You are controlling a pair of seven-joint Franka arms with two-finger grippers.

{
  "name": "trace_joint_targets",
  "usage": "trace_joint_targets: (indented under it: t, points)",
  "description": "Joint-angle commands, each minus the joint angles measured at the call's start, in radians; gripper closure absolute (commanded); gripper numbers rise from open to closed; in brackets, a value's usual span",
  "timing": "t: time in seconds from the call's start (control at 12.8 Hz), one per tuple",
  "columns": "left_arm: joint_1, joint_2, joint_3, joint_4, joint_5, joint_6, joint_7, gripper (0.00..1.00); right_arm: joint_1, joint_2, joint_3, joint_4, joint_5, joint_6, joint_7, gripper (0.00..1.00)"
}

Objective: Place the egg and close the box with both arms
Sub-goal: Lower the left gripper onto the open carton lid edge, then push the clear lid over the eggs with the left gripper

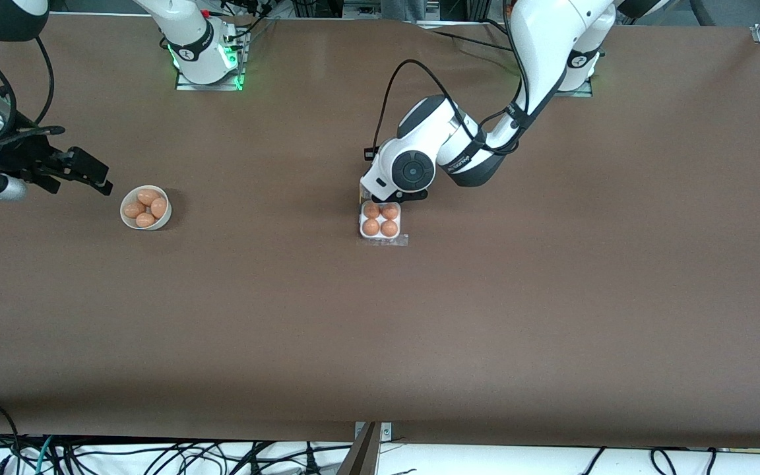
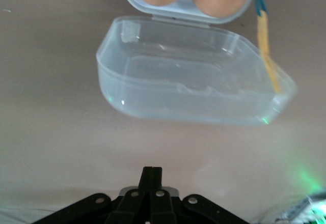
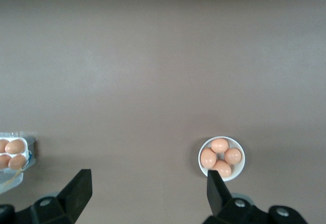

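The box [image 1: 361, 227] is a white tray with an orange-brown egg [image 1: 371, 227] in every cell. Its clear lid [image 2: 193, 86] is swung open and stands tilted off the tray's hinge edge, on the side farther from the front camera. A yellow strip [image 2: 268, 61] runs along one lid edge. My left gripper [image 2: 152, 172] is shut with nothing in it, low over the table just short of the lid's rim. From the front, the left hand [image 1: 401, 175] covers the lid. My right gripper [image 1: 93, 178] hangs open and empty high above the table, toward the right arm's end.
A round white bowl [image 1: 126, 220] with several more eggs [image 3: 220, 145] stands toward the right arm's end of the table. The box [image 3: 26, 143] shows at the edge of the right wrist view. Bare brown table surrounds both.
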Motion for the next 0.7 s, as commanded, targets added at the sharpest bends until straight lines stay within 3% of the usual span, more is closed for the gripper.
trace_joint_targets:
  t: [0.0, 0.62]
  points:
    - [-0.016, 0.021, 0.012, 0.049, 0.036, 0.020, -0.042, 0.99, -0.038, -0.040, 0.026, -0.007, -0.029, -0.066, -0.011, 0.00]
    - [-0.011, 0.021, 0.109, 0.138, 0.036, 0.130, -0.047, 0.99, -0.032, -0.020, 0.027, 0.024, -0.039, -0.091, -0.071, 0.00]
